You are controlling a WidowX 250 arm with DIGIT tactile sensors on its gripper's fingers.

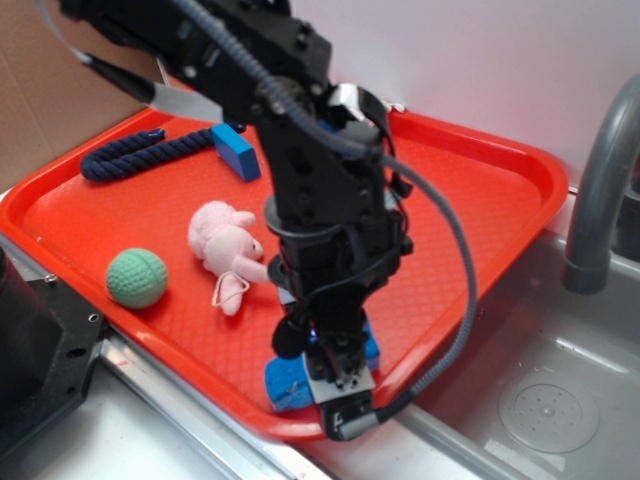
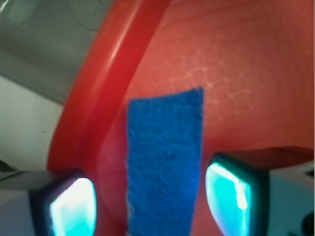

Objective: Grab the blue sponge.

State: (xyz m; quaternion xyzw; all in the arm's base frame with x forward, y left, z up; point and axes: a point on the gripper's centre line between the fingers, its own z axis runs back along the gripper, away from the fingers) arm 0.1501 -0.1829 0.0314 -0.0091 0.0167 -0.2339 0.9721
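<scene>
On the red tray (image 1: 480, 210), working from the left edge: a dark blue rope (image 1: 140, 155) lies along the far left edge, with a small hard blue block (image 1: 236, 152) at its right end. Nearer, a green knitted ball (image 1: 137, 278) sits close to the left part of the near edge, and a pink plush toy (image 1: 227, 248) lies just right of it, toward the middle. None of these 4 matters for the step.

The blue sponge (image 1: 287, 385) lies at the tray's near edge, close to the rounded near corner, almost against the raised rim. The gripper (image 1: 342, 385) stands directly over it, hiding most of it in the exterior view. In the wrist view the blue sponge (image 2: 165, 162) runs lengthwise between the 2 fingers (image 2: 74, 206), which stand open with a gap on each side; neither pad touches it that I can see.

The step in hand looks like the final descent and squeeze. To do it well, keep the sponge centred between the pads, since the left gap looks slightly wider. Go low enough to bite the sponge's body, not its top skin. Mind the rim just left of the sponge: the left finger could land on it. Close gently; the sponge will likely compress.
</scene>
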